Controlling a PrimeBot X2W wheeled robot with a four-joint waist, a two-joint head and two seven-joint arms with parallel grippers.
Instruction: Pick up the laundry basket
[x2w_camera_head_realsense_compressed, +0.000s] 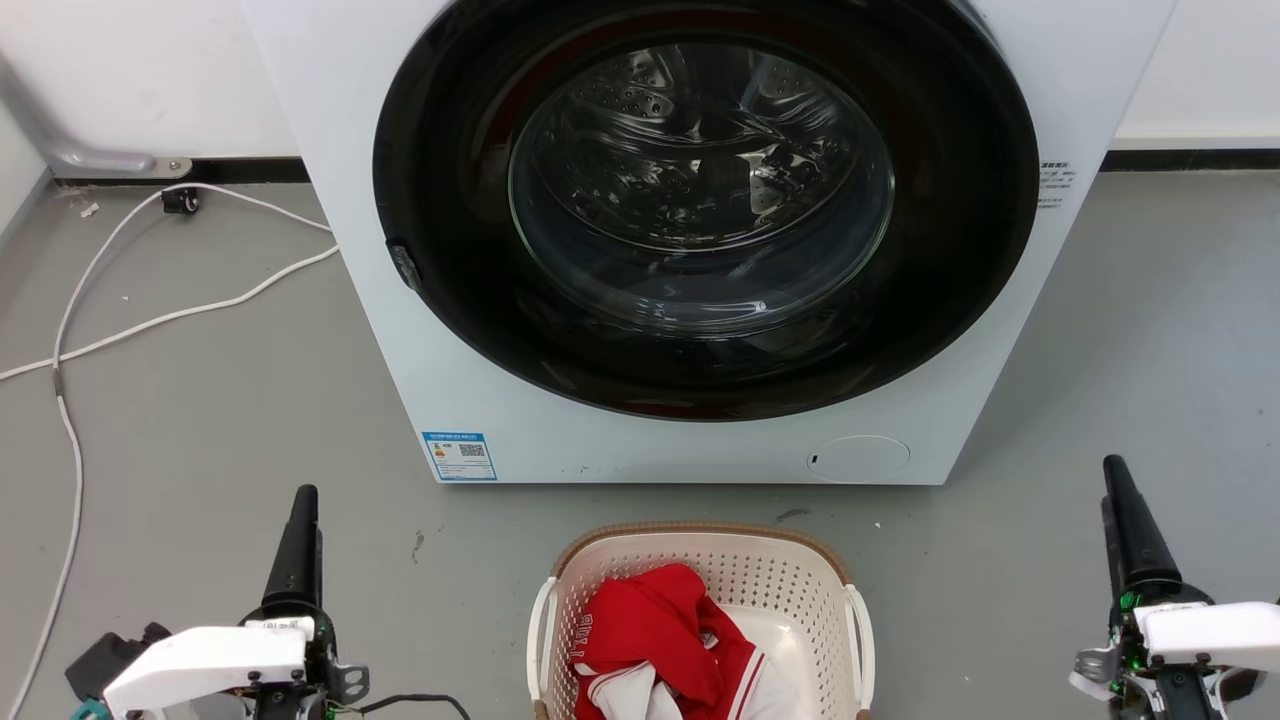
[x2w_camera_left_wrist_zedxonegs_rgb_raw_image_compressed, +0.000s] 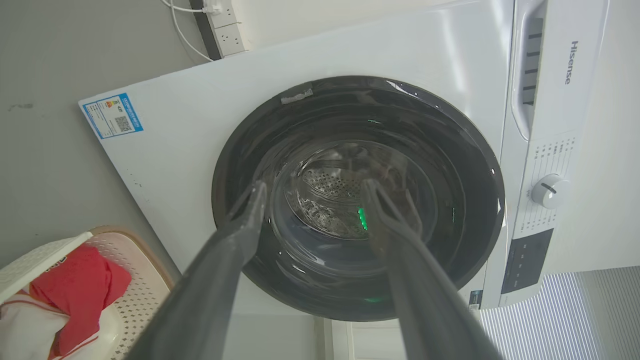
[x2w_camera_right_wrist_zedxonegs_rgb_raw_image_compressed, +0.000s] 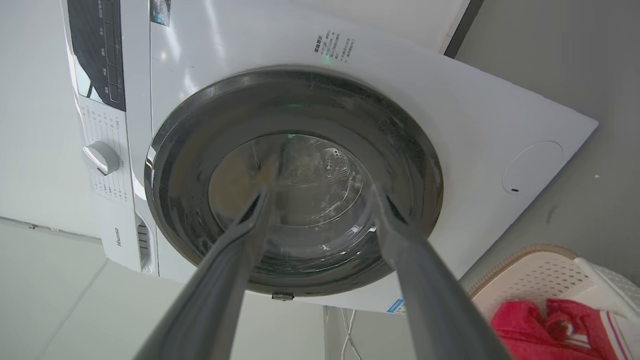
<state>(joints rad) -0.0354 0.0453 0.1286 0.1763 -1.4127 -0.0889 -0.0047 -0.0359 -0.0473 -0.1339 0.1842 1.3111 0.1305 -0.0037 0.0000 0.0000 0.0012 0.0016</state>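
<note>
The laundry basket (x2w_camera_head_realsense_compressed: 770, 578) stands on the grey floor just in front of the washing machine, low in the middle of the head view. It is cream and perforated, with a brown rim and white side handles, and holds a red and white garment (x2w_camera_head_realsense_compressed: 650, 625). My left gripper (x2w_camera_head_realsense_compressed: 303, 500) is open, left of the basket and well apart from it. My right gripper (x2w_camera_head_realsense_compressed: 1116, 476) is open on the basket's right, also clear of it. In the left wrist view the gripper (x2w_camera_left_wrist_zedxonegs_rgb_raw_image_compressed: 312, 187) points at the machine door, with the basket (x2w_camera_left_wrist_zedxonegs_rgb_raw_image_compressed: 142, 282) at lower left. The right wrist view has the gripper (x2w_camera_right_wrist_zedxonegs_rgb_raw_image_compressed: 322, 186) open and the basket (x2w_camera_right_wrist_zedxonegs_rgb_raw_image_compressed: 542, 272) at lower right.
The white washing machine (x2w_camera_head_realsense_compressed: 480, 400) with its shut round glass door (x2w_camera_head_realsense_compressed: 700, 200) stands close behind the basket. White cables (x2w_camera_head_realsense_compressed: 70, 440) trail over the floor at the left, and a power strip (x2w_camera_left_wrist_zedxonegs_rgb_raw_image_compressed: 226, 25) lies by the wall. Open floor lies on both sides of the basket.
</note>
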